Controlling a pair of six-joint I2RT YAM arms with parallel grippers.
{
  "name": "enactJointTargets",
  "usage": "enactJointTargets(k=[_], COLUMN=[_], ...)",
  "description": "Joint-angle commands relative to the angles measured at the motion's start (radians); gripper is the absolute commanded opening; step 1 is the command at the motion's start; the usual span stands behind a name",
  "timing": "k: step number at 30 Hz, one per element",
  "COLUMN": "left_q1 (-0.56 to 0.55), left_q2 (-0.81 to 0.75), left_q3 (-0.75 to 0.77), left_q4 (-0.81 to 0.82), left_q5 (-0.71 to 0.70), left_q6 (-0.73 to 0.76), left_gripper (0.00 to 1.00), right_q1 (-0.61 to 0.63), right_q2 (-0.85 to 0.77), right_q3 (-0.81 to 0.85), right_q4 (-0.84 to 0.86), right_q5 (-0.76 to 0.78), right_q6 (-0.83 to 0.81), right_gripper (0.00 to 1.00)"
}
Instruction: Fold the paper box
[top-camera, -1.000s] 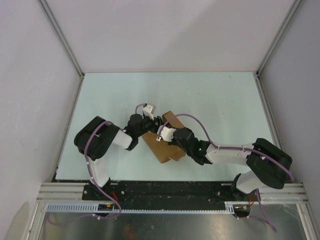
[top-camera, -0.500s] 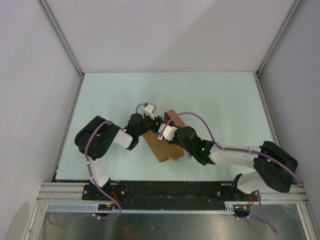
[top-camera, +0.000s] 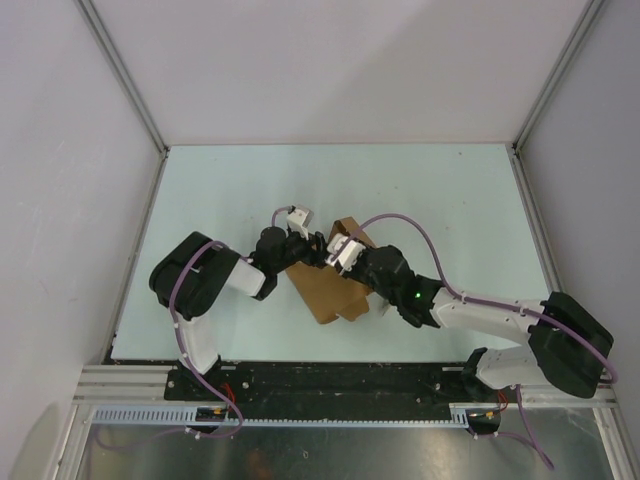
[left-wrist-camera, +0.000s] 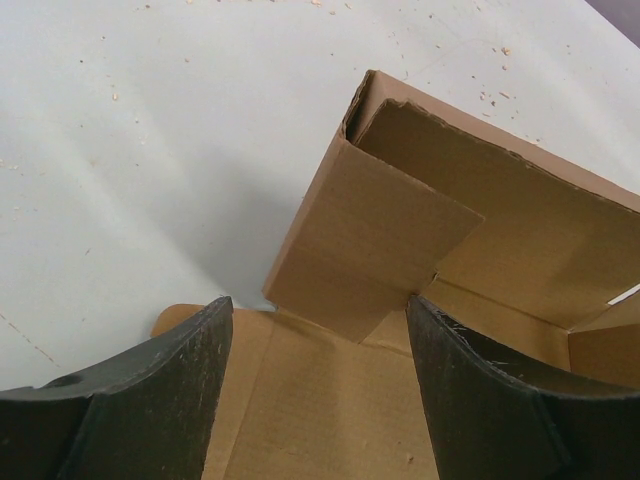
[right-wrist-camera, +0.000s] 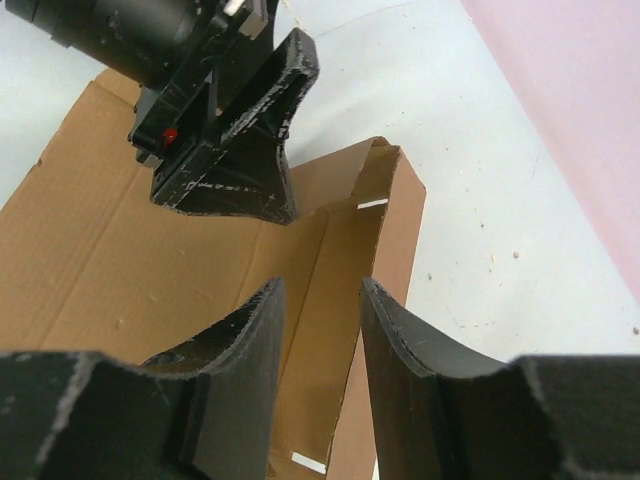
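Brown cardboard carton, half-formed, with a gripper at each side

Mid-table (top-camera: 450, 200), the paper box (top-camera: 325, 290) lies between the arms, one end flap (left-wrist-camera: 370, 240) folded inward. Since a second ago the right gripper (right-wrist-camera: 320, 290) has lifted a little and its fingers have eased apart, straddling a side wall (right-wrist-camera: 385, 230) without pinching. That wall was probably just released. The left gripper (left-wrist-camera: 320, 305) hovers splayed and empty. From above the arms hide the far end, so I cannot tell whether the tabs are seated.
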Motion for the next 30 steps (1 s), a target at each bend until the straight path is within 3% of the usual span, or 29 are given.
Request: enactJointTargets(k=[1, 9, 17, 30], left_q1=[-0.004, -0.003, -0.001, -0.001], left_q2=[0.004, 0.005, 0.004, 0.005], left_q3=[0.011, 0.011, 0.013, 0.013], left_q4=[0.017, 0.017, 0.017, 0.017], left_q5=[0.010, 0.015, 0.019, 0.021], left_q6=[0.004, 0.007, 0.009, 0.009], left_gripper=[0.75, 0.75, 0.75, 0.74], right_q1=[-0.028, -0.161, -0.306, -0.430], right_q2=[-0.065, -0.108, 0.036, 0.155], right_q3=[0.001, 0.062, 0.199, 0.223], right_q4=[0.086, 0.050, -0.155, -0.142], right_q5=[0.013, -0.024, -0.057, -0.438], right_q6=[0.088, 0.429, 0.642, 0.781], right_gripper=[0.42, 0.45, 0.46, 0.55])
